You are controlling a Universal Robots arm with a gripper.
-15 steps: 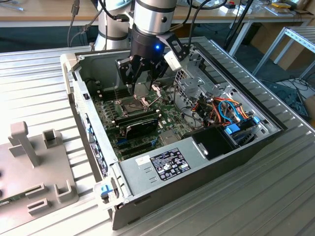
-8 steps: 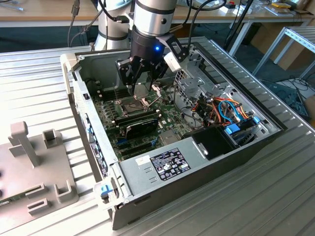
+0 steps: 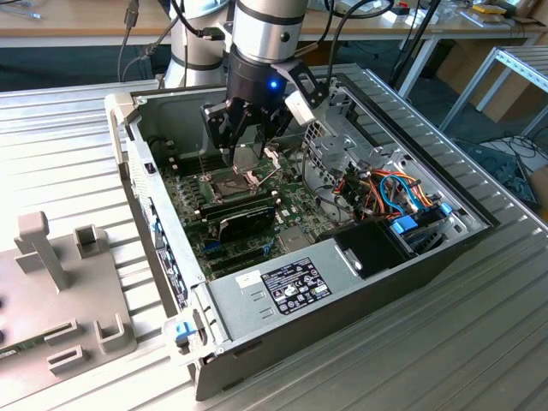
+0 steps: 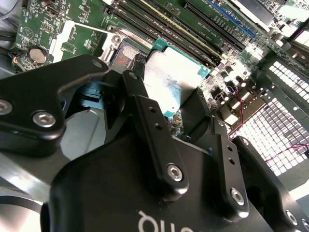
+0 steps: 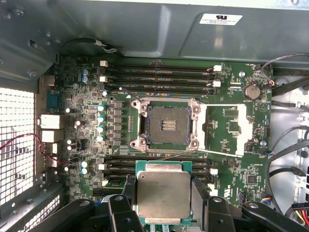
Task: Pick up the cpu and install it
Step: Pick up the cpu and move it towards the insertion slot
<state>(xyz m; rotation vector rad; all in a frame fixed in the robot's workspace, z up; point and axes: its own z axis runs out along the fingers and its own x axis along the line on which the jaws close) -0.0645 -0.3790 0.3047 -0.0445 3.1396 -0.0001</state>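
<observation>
The cpu, a flat square chip with a dull silver top and green edge, is clamped between the two black fingers of my gripper. It hangs above the motherboard, just short of the open socket, whose dark contact field is bare. In the second wrist view the cpu sits tilted in my gripper. In the exterior view my gripper hovers inside the open computer case, just above the socket.
The socket's hinged metal frame stands raised beside my gripper. A black expansion card lies below the socket. Memory slots flank it. Cables, a power supply and a grey fixture lie around.
</observation>
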